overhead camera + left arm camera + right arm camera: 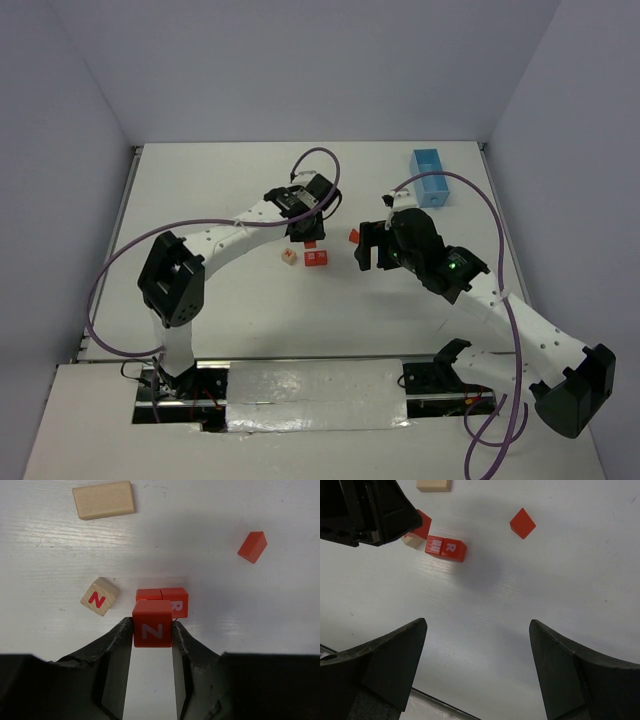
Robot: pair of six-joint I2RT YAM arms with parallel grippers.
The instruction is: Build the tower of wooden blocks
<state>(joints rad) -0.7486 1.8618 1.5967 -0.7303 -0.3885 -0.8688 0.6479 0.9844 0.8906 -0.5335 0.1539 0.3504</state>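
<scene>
1. The left hand [152, 631] is pinching a red N cube [152, 624], seemingly raised off the bench [225, 630] at the near edge of the red pair [162, 600].
2. The right hand [477, 630] is hanging spread and empty nearby.
3. Stacking looks to be in hand: the next move calls for centring the cube over the pair, then lowering it.
4. The tan cube [99, 596], slab [103, 499] and roof [252, 546] are lying apart, unstacked.

White table [200, 180], boxed in by plain pale-grey walls [300, 70] on three sides (back, left, right). Even overhead light, soft shadows. Surface faintly ribbed, lightly scuffed. Shiny plate [300, 385] along near edge.
</scene>
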